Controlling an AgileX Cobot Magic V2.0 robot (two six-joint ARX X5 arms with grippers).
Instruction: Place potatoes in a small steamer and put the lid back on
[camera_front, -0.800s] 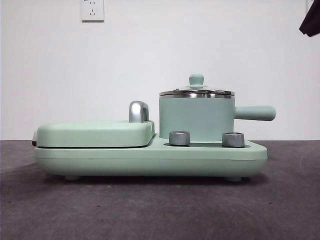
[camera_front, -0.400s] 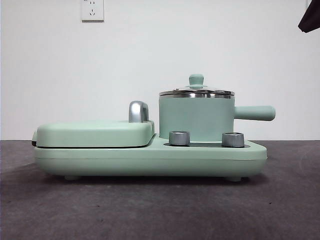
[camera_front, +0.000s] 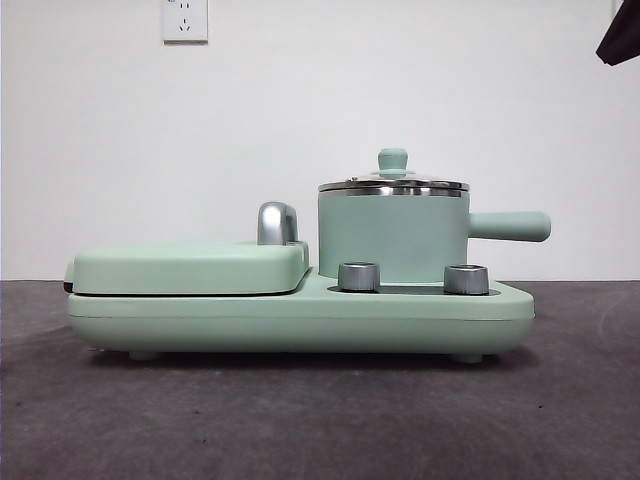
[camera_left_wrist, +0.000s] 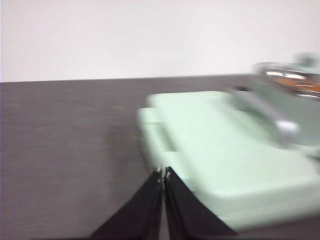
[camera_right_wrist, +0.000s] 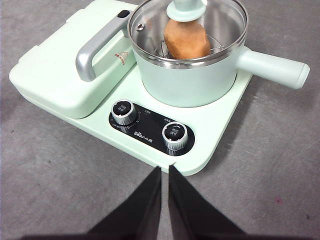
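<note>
Resting inside the lidded small steamer (camera_right_wrist: 192, 75), a potato under the lid (camera_right_wrist: 187, 27); both jaws pressed together, empty.

Plain white wall (camera_front: 400, 80) behind, evenly lit, no marks. White power socket (camera_front: 185, 19) high on the wall, cut by the top edge. Dark grey table (camera_front: 300, 420) with a mottled, stone-like texture runs to the wall. Soft shadow on the table surface under the appliance.
</note>
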